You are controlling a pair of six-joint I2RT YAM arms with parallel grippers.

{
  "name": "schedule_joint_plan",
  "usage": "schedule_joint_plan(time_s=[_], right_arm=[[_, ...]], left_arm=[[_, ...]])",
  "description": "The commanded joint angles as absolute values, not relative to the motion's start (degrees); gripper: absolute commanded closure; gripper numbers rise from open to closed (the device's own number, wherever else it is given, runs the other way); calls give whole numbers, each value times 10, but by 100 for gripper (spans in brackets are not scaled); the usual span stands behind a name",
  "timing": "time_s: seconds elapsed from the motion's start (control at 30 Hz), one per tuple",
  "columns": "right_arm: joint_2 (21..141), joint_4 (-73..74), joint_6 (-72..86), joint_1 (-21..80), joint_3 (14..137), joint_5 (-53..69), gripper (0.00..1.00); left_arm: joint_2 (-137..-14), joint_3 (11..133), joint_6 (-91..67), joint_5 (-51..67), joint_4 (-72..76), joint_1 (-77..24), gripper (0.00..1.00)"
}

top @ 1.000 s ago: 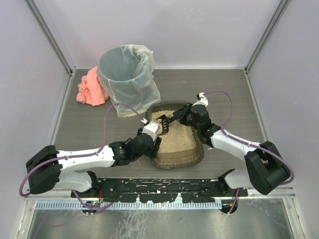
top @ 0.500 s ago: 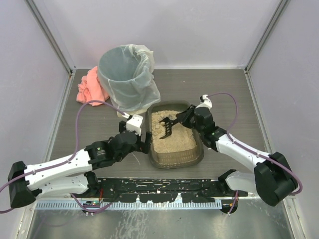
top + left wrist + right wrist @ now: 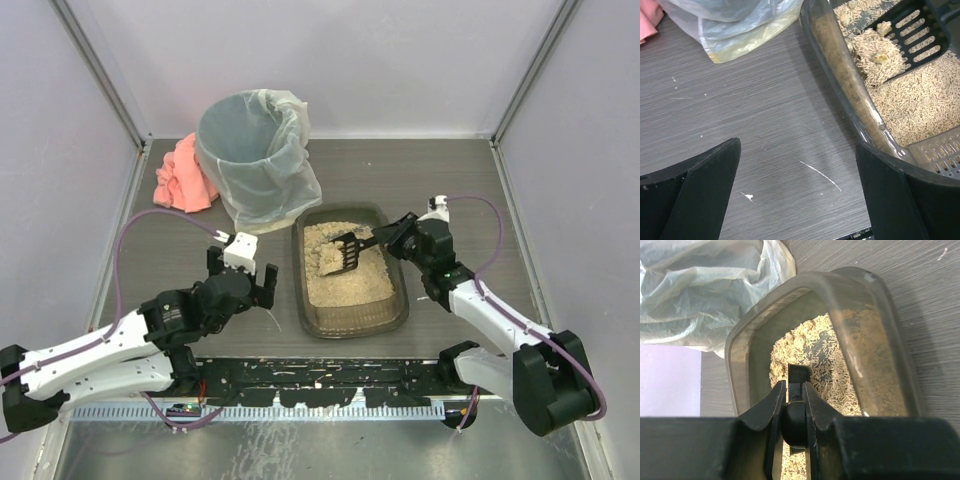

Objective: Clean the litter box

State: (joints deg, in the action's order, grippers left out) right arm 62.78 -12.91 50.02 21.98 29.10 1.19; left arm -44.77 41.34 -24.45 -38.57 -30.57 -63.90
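The litter box (image 3: 352,322) sits on the tabletop (image 3: 450,180) between the two arms, just in front of the lined waste bin (image 3: 262,185), its beige pellets spread over its floor, thinner toward the far end. The right gripper (image 3: 392,236) has its jaws clenched on the handle of the black slotted scoop (image 3: 340,256), whose blade rests low in the litter at the far left of the tray with a pile of pellets and a few pale clumps (image 3: 875,50) on it. The left gripper (image 3: 241,268) hovers over bare tabletop just beside the tray's left wall, jaws spread wide and grasping nothing. That is probably the main hazard: nothing steadies the tray, so a hard push or drag of the scoop could slide it or tip its edge. The handle is pinched near its end (a long lever for a narrow grip), so a heavy load might twist the blade and shed litter. On the way to the bin the scoop must cross the tray's rim and a strip of tabletop, where spills are likely, and the slack plastic liner could snag the blade.
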Motion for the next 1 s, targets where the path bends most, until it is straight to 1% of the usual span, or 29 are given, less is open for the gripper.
schedule_joint_plan(time_s=[0.0,0.33,0.47,0.63,0.8,0.9,0.97], right_arm=[[589,-189,533,178,278,81,99],[530,-198,573,87,246,184,100],[523,-233,601,32,222,237,99],[522,-293,659,-42,180,293,99],[550,-424,719,-45,132,343,99],[542,-428,731,-76,111,342,99],[536,-447,746,-65,99,327,99]], left_arm=[[-422,437,-244,-417,-326,-639,1],[-401,497,-253,-450,-423,-639,1],[-384,508,-244,-464,-458,-639,1],[-343,486,-238,-466,-467,-639,2],[-301,465,-249,-477,-485,-639,2],[-280,463,-257,-486,-494,-639,2],[-265,458,-260,-482,-494,-639,2]])
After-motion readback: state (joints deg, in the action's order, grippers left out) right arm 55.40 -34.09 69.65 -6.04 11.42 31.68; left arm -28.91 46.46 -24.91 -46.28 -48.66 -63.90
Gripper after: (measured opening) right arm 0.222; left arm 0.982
